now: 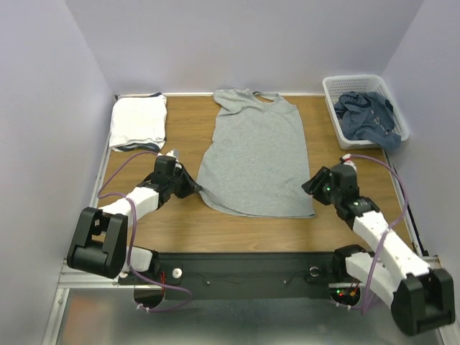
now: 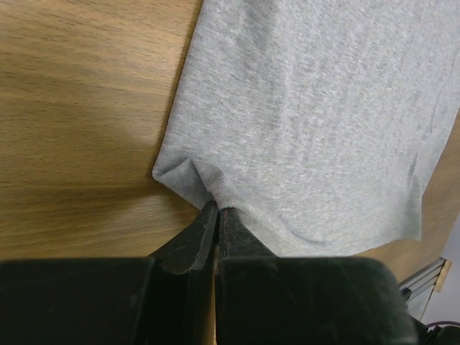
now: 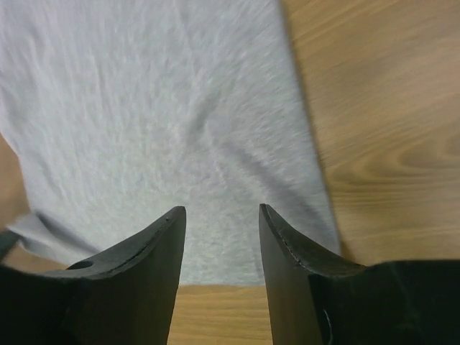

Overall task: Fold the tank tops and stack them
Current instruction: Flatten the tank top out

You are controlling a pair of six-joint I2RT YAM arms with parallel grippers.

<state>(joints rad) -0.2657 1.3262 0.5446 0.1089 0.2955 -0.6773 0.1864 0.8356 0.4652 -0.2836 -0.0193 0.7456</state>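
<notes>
Left tool (image 2: 215, 212) is clenched on the near-left hem corner of the grey tank top (image 1: 255, 154). Right tool (image 3: 219, 215) is spread open over the near-right corner, gripping nothing. The top lies flat mid-tabletop (image 1: 180, 223). Far left, folded white tops (image 1: 138, 121); far right, a blue top (image 1: 368, 115) in the basket (image 1: 332, 86).

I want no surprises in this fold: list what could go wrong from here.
1. Only the left gripper pinches the grey tank top, at its near left hem corner; the right gripper is open by the near right corner. Lifting now would likely skew and bunch the fabric.
2. The left pinch takes just a small pucker at the hem's edge, so it may slip out under a pull.
</notes>
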